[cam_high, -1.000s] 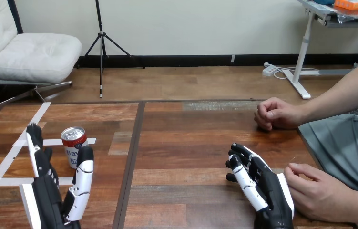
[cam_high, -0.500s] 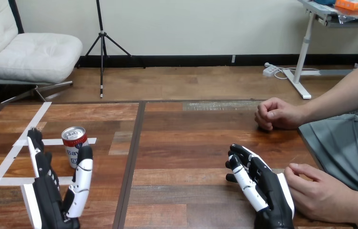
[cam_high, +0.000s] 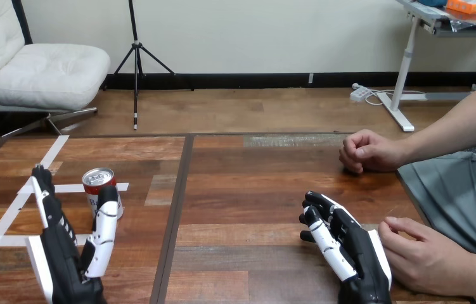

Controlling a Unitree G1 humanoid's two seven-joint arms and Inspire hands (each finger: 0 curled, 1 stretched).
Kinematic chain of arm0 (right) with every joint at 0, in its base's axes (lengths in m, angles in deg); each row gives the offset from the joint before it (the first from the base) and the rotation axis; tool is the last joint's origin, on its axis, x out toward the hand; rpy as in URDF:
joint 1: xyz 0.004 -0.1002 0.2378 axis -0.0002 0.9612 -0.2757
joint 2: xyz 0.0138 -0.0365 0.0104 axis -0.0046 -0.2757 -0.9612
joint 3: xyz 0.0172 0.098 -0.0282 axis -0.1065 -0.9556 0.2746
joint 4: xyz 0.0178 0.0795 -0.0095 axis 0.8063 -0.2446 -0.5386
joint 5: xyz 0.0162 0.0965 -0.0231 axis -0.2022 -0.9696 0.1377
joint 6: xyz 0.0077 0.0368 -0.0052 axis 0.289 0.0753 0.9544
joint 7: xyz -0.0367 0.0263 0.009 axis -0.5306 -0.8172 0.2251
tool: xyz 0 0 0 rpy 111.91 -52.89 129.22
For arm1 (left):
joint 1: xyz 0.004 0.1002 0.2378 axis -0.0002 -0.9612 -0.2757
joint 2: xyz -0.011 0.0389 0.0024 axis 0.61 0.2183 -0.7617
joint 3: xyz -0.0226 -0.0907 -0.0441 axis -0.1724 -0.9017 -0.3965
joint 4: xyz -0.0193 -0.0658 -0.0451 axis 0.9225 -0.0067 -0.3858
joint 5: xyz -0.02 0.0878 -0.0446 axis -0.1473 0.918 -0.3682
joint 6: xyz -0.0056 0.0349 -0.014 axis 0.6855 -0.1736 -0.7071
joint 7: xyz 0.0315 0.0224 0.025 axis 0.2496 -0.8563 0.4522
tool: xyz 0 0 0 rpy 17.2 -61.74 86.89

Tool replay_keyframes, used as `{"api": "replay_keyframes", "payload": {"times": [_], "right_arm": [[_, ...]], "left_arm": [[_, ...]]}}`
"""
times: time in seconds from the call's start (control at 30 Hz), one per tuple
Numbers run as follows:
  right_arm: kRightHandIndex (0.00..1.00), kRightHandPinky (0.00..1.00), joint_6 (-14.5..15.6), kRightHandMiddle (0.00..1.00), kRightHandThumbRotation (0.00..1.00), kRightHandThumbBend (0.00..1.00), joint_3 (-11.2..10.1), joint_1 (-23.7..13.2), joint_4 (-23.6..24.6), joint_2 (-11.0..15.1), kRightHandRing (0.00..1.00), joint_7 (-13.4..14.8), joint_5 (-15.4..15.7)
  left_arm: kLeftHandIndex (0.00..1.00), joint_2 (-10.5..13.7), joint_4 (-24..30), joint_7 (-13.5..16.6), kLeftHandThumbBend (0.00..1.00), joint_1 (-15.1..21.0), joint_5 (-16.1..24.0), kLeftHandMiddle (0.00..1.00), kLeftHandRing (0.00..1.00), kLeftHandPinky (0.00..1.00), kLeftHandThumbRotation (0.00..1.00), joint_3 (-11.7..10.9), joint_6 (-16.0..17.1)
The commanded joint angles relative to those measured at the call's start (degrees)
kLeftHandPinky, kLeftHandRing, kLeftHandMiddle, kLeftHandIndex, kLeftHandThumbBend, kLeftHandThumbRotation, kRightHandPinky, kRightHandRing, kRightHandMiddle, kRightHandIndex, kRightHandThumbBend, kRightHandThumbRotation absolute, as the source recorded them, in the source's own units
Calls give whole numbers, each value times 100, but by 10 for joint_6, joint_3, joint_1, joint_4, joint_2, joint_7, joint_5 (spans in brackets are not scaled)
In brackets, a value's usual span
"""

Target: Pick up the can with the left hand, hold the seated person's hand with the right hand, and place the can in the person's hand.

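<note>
A red-and-white can (cam_high: 100, 189) stands upright on the table's left part. My left hand (cam_high: 70, 253) is just in front of it, open, with the thumb tip in front of the can's lower half and the straight fingers off to the can's left. My right hand (cam_high: 349, 247) rests open at the lower right, its back edge touching or nearly touching the person's near hand (cam_high: 428, 259), which lies palm down on the table edge. The person's far hand (cam_high: 365, 151) is a loose fist resting on the table further back.
White tape lines (cam_high: 13, 209) mark the table's left part around the can. A dark seam (cam_high: 175, 215) runs front to back through the table's middle.
My left hand has crept forward toward the can, its thumb now overlapping the can's lower part. My right hand and the person's hands have stayed put.
</note>
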Motion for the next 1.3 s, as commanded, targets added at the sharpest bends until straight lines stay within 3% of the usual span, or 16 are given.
{"api": "replay_keyframes", "payload": {"times": [0.0, 0.73, 1.27], "right_arm": [[80, 72, 2, 83, 56, 54, 0, -34, -1, -4, 79, -1, -6], [80, 72, 5, 83, 58, 54, 3, -28, 8, -3, 79, 1, -2], [79, 72, 4, 83, 58, 55, 3, -26, 11, -4, 80, -1, -5]], "left_arm": [[100, 14, -17, -7, 62, 52, -1, 100, 100, 100, 62, -7, 2], [100, 28, -66, -41, 60, 101, -38, 100, 100, 100, 56, -24, 1], [100, 33, -83, -65, 57, 123, -51, 100, 100, 100, 47, -29, -15]]}}
